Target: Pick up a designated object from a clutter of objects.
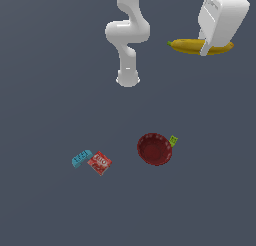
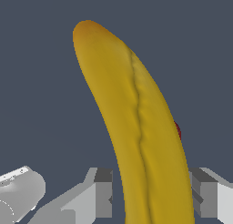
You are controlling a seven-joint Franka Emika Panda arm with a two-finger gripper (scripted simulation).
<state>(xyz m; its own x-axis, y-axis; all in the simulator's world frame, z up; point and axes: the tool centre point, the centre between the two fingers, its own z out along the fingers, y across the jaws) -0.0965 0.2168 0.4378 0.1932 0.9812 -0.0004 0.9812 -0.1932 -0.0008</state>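
The yellow banana (image 1: 187, 46) hangs high at the exterior view's upper right, looking large against the other items. My gripper (image 1: 212, 48) is shut on it near its middle, and the white hand hides part of it. In the wrist view the banana (image 2: 136, 114) fills the middle and runs down between my two grey fingers (image 2: 103, 191), its orange-brown tip pointing away. The rest of the clutter lies far below: a dark red ribbed bowl (image 1: 155, 149), a small green block (image 1: 173, 140) touching its rim, a blue toy brick (image 1: 81, 158) and a red box (image 1: 100, 163).
The arm's white base (image 1: 128, 78) stands at the upper middle, with its links curving above it. A sliver of the red bowl (image 2: 178, 129) peeks out behind the banana in the wrist view. The floor is plain dark grey.
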